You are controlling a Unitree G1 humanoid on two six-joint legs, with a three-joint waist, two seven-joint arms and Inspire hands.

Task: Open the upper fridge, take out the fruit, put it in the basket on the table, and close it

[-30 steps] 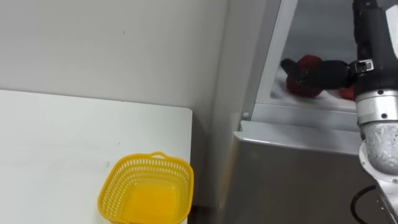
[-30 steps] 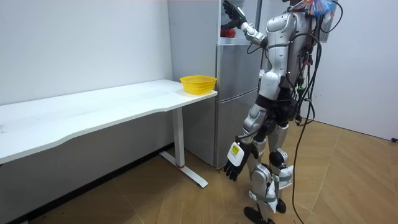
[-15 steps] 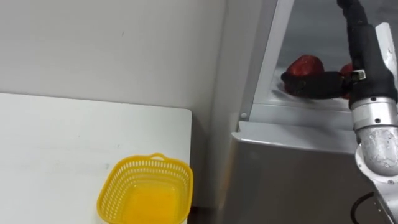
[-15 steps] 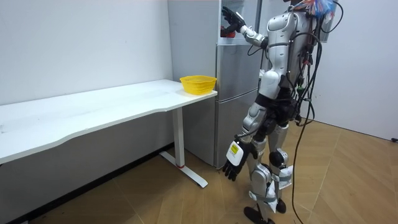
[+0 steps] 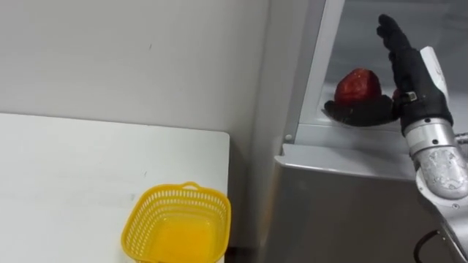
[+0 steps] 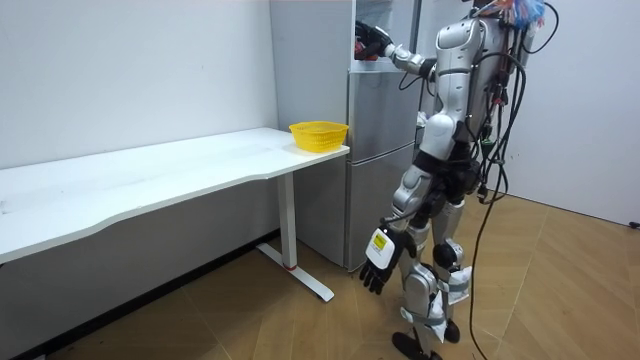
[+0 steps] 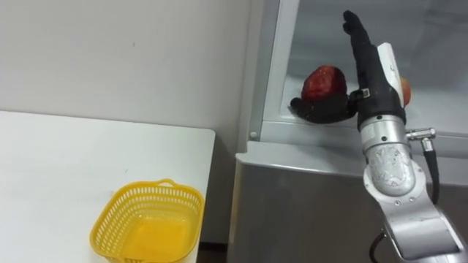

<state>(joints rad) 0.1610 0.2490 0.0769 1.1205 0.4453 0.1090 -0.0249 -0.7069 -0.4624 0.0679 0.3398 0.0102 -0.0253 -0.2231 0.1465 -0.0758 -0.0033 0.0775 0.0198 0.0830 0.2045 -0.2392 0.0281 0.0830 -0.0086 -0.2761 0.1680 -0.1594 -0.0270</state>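
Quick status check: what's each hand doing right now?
Left hand: open, empty, hanging by the leg.
Right hand: open, fingers straight up, thumb stretched below the red fruit, not curled round it.

A yellow basket [image 5: 176,225] stands at the white table's [image 5: 66,175] end, near its edge.

We see bright, even, diffuse light; no hard shadows. Flat white tabletop [image 5: 66,175] at lower left of eye views is brightest area, near washed out. Yellow plastic mesh basket [image 5: 183,191] glows at its floor. Dark shaded gap lies between tabletop edge and brushed grey metal fridge door [image 5: 336,212]; door carries soft sheen. Pale fridge interior [image 5: 365,29] at upper right sets off black right hand [image 5: 404,69] as dark shape. In room view we note shade under tabletop, mild gloss on wooden floor [image 6: 570,290].
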